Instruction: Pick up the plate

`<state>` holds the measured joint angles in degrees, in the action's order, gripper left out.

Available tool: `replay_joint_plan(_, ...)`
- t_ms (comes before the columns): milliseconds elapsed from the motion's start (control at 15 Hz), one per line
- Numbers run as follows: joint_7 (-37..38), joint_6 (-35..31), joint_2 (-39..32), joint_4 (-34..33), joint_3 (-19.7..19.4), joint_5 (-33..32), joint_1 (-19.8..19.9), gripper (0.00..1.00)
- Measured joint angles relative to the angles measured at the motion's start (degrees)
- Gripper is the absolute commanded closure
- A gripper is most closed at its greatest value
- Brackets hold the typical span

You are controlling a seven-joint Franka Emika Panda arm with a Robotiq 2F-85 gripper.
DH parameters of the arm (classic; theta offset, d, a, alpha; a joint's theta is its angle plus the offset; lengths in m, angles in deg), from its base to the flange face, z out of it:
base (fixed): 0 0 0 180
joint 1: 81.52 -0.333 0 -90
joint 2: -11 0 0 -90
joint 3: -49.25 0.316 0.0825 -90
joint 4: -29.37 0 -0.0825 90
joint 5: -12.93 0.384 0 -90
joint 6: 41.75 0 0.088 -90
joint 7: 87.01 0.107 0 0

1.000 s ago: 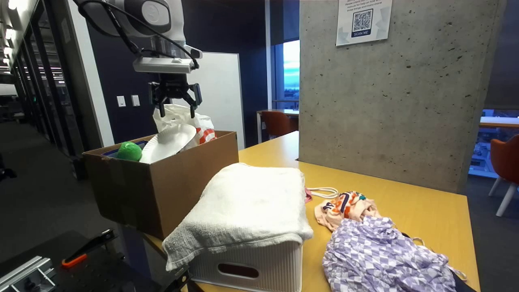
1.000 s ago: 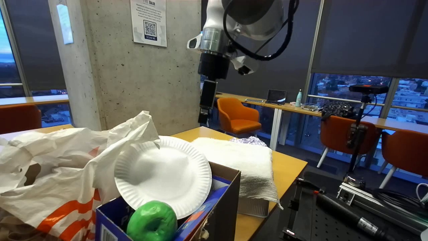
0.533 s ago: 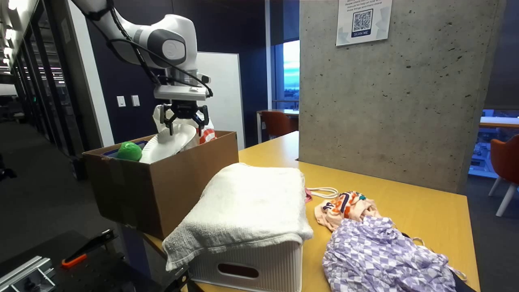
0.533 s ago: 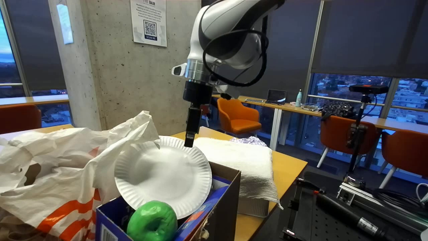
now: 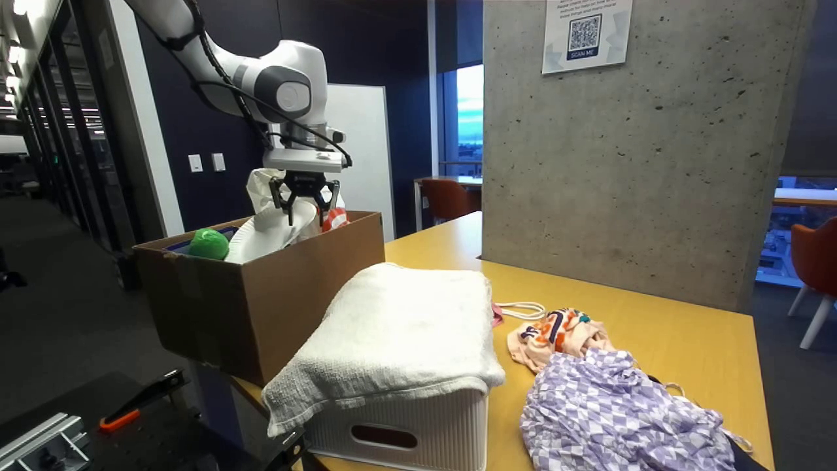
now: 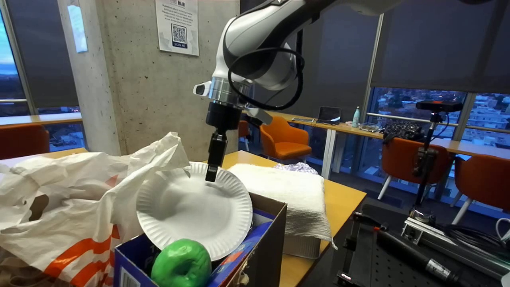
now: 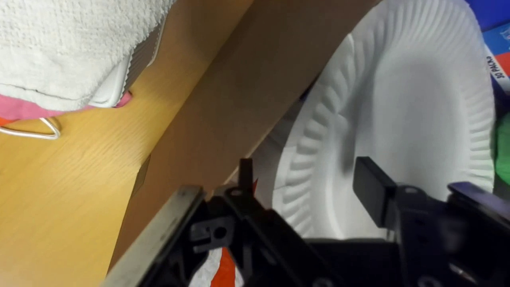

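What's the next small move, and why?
Probably close the gripper gently: its fingers stand apart, and in the wrist view the rim of the plate runs between them, one finger over the plate's inner face, the other past the rim, toward the wall of the cardboard box. I can't tell if they reach deep enough.

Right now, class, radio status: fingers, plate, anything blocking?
Fingers open, nothing gripped. Plate tilted in cardboard box, rim between fingers in wrist view. White bag, green object overlap its edge in an exterior view; may snag.

Office (laptop (image 6: 329,114), orange chairs (image 6: 285,135))
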<state>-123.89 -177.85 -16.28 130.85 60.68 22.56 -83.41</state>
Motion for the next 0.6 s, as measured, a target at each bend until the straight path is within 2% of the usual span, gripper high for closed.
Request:
replay_joint_plan(267,-0.61,-0.02,0.10,-0.82,1.05,0.00,0.08,0.95)
replay_joint_plan(333,-0.72,-0.03,0.14,-0.93,1.22,0.00,0.08,0.99)
replay_joint_plan(600,-0.89,-0.03,0.20,-1.04,1.47,0.01,0.21,1.00)
